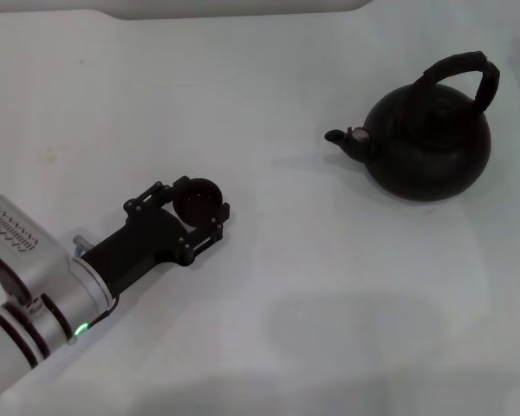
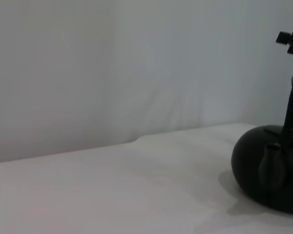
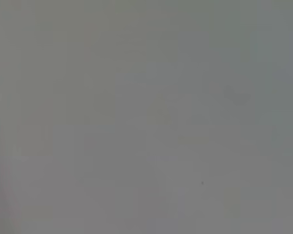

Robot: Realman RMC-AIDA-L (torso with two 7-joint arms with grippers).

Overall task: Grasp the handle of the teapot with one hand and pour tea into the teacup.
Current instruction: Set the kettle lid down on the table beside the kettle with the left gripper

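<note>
Clasping the teacup (image 1: 197,198), the left gripper's (image 1: 201,206) jaws rest on the table (image 1: 329,303); teapot (image 1: 429,143) well apart.

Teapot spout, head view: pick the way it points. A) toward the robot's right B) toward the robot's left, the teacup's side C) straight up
B: the teapot has its spout sticking out toward the robot's left, the side where the teacup sits at the left gripper.
</note>
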